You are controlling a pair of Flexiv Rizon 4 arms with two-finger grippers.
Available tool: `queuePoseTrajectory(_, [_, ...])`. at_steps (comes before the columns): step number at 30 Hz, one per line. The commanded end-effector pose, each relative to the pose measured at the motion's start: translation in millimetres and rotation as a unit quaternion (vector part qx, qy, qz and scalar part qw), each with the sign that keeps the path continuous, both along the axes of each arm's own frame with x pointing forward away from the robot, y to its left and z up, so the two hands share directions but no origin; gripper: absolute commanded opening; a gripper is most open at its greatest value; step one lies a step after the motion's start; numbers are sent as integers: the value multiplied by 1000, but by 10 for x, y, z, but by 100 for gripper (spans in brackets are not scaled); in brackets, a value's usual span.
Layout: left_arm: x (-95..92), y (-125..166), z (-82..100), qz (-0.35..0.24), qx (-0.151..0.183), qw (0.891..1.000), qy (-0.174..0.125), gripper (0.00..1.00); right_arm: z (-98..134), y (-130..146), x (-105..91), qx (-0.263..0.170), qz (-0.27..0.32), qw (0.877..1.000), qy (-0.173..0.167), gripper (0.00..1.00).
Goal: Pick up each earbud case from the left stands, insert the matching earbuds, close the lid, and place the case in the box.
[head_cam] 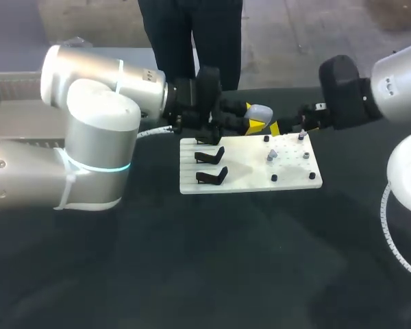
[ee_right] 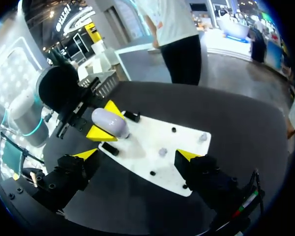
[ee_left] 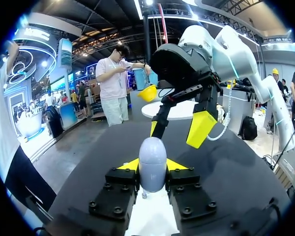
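My left gripper (head_cam: 255, 122) is shut on a closed grey earbud case (head_cam: 259, 112), held just above the far edge of the white board (head_cam: 246, 179). In the left wrist view the case (ee_left: 152, 162) stands upright between the yellow tips of my left gripper (ee_left: 152, 168). My right gripper (head_cam: 284, 127) faces it from the right, open and holding nothing. In the left wrist view the right gripper (ee_left: 178, 127) hangs just ahead of the case. The right wrist view shows my right gripper (ee_right: 136, 155) spread wide over the board (ee_right: 182, 142), with the case (ee_right: 110, 123) ahead of it.
Black stands (head_cam: 209, 156) (head_cam: 212, 177) sit on the board's left half. Small grey earbuds (head_cam: 270, 156) (ee_right: 162, 152) and dark pegs (head_cam: 274, 177) are on its right half. A pale box (head_cam: 14, 110) lies at the far left behind my left arm. The dark tabletop (head_cam: 226, 260) stretches in front.
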State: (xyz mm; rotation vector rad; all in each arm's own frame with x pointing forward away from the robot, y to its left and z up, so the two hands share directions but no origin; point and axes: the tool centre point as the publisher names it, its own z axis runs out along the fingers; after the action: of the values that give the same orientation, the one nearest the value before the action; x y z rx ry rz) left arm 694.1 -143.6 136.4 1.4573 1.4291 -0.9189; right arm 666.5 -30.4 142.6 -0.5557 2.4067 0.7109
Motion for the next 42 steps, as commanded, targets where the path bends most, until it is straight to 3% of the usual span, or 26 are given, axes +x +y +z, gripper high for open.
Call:
queuePoseTrajectory(1, [-40, -2, 2, -2, -4, 1000, 0, 0, 0, 41, 113, 16, 20, 1000, 9, 100])
queuePoseTrajectory(23, [-167, 56, 37, -16, -35, 999, 5, 0, 101, 36, 221, 2, 17, 1000, -4, 100])
queuePoseTrajectory(30, [-136, 193, 16, -23, -105, 994, 28, 0, 178, -68, 180, -46, -8, 999, -20, 100])
queuePoseTrajectory(36, [-144, 322, 90, -30, -164, 986, 25, 0, 170, -251, 180, -82, -36, 996, -17, 100])
queuePoseTrajectory(42, [-134, 420, 178, -33, -198, 980, 16, 0, 147, -422, 178, -135, -58, 989, -10, 100])
